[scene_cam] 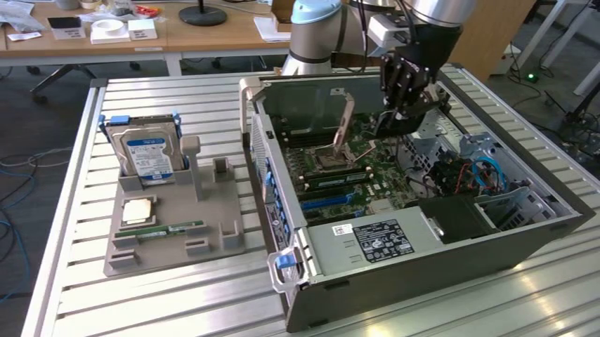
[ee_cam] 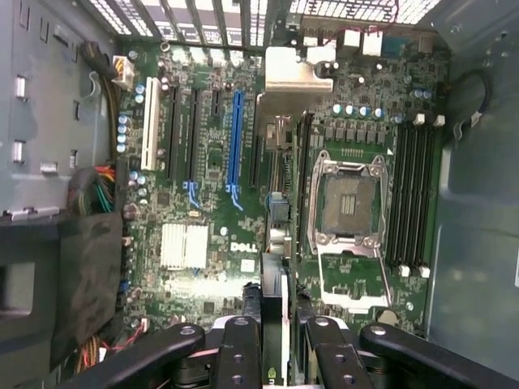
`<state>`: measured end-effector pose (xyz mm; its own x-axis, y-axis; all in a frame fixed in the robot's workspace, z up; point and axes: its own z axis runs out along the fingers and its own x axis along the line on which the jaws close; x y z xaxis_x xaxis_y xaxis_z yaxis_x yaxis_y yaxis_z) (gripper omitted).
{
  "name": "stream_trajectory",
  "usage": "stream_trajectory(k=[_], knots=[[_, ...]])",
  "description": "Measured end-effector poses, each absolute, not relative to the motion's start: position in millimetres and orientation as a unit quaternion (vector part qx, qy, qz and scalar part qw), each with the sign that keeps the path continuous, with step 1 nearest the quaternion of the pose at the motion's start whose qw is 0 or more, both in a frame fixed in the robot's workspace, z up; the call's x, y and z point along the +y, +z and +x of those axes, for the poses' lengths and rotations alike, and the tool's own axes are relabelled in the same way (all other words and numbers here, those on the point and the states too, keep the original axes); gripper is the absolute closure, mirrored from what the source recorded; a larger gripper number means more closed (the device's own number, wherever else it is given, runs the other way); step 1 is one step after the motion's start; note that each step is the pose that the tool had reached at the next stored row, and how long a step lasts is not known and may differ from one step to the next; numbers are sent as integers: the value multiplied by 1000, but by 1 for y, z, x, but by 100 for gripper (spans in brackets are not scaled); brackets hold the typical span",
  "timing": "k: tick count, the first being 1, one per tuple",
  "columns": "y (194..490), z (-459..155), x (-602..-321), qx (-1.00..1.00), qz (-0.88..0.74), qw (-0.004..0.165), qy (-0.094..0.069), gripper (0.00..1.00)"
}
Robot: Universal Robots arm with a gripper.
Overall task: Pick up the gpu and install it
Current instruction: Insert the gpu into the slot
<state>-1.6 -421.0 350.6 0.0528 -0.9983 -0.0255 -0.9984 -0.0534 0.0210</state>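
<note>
Clenching the gpu (ee_cam: 274, 279) edge-on in the gripper (ee_cam: 280, 324), hovering over the motherboard (ee_cam: 203, 203) toward the case's (scene_cam: 450, 253) twelve o'clock in the exterior view, not yet seating it.

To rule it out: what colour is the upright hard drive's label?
Label blue and white, best in exterior view.
</note>
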Motion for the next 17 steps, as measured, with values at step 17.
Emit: stream_trajectory(k=[17], knots=[[345,-11,-421,696,-718,1,16,74]])
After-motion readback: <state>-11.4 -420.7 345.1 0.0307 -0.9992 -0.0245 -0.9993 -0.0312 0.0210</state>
